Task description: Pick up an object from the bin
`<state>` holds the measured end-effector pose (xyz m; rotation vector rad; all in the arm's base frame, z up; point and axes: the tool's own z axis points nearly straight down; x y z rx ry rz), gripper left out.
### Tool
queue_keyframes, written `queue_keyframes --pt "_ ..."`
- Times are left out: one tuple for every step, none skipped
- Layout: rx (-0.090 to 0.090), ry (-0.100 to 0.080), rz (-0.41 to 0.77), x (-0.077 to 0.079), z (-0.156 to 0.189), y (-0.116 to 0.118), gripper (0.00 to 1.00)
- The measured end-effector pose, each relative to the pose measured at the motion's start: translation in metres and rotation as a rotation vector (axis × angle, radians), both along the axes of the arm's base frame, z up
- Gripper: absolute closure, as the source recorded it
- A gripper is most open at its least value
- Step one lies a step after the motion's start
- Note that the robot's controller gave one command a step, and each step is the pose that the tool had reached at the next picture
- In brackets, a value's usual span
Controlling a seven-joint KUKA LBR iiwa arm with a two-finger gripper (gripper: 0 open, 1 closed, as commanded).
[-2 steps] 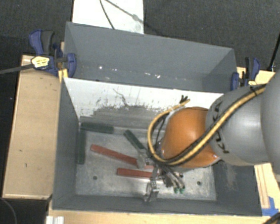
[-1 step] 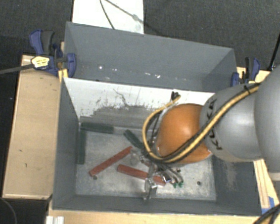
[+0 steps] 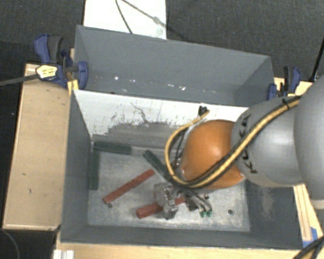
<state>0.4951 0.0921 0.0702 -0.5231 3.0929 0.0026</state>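
Dark green bar (image 3: 93,172) along left floor edge of bin (image 3: 78,163). Long red-brown stick (image 3: 128,187) lies diagonal. Short red block (image 3: 147,211) front centre, just beside lowered gripper (image 3: 169,206); open or closed, cannot tell. Arm (image 3: 299,140) marked "KUKA", wrist bent down.

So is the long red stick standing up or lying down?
Lying down: the long red stick rests flat on the bin floor.

The arm's orange cover (image 3: 208,154) hides the floor of the bin (image 3: 80,163) right of centre towards the back. A dark green strip (image 3: 154,161) runs under it, a short red stick (image 3: 146,211) ends beneath the hand (image 3: 170,204), and a green speck (image 3: 203,214) is too small to name.
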Motion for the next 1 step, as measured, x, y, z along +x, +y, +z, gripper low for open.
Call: queue_keyframes --pt "0.000 -0.005 0.003 -0.0067 0.1646 0.0054 1.00"
